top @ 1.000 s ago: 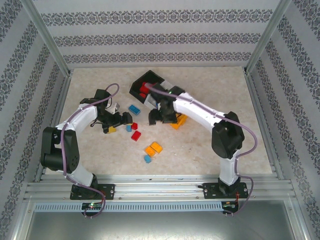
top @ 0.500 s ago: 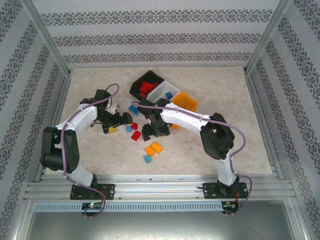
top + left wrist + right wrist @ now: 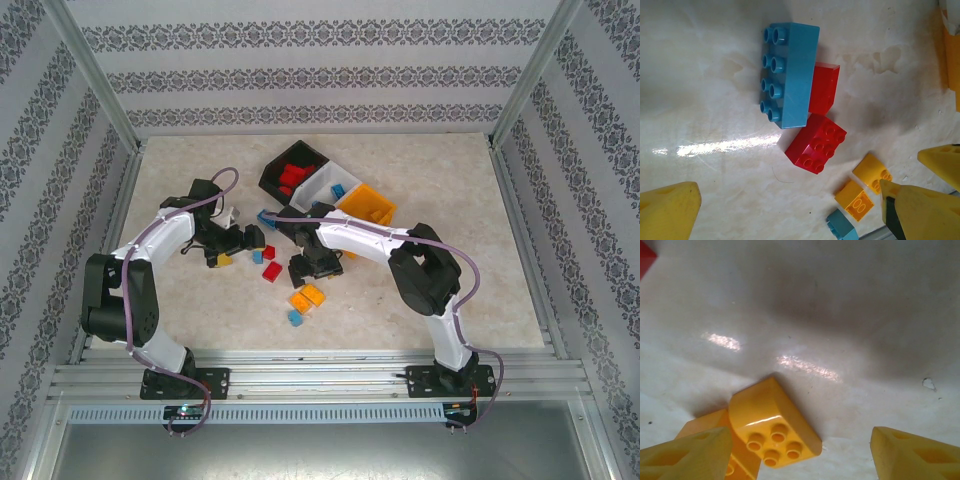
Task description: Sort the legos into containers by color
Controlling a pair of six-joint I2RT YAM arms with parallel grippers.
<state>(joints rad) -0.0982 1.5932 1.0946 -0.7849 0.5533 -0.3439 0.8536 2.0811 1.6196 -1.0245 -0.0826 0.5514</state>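
I've brought my right gripper [image 3: 312, 268] back from the bins [image 3: 318, 182] and down over a loose orange brick [image 3: 774, 426]. The brick lies between its half-spread, empty fingers, hard by one of them, so the next pick looks lined up. My left gripper [image 3: 243, 240] hovers wide open, holding nothing.

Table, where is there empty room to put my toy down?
The table is bare on the right, between the orange bin and the right wall, and along the back wall behind the bins. It is crowded in the middle: loose legos lie near the left gripper and right gripper.
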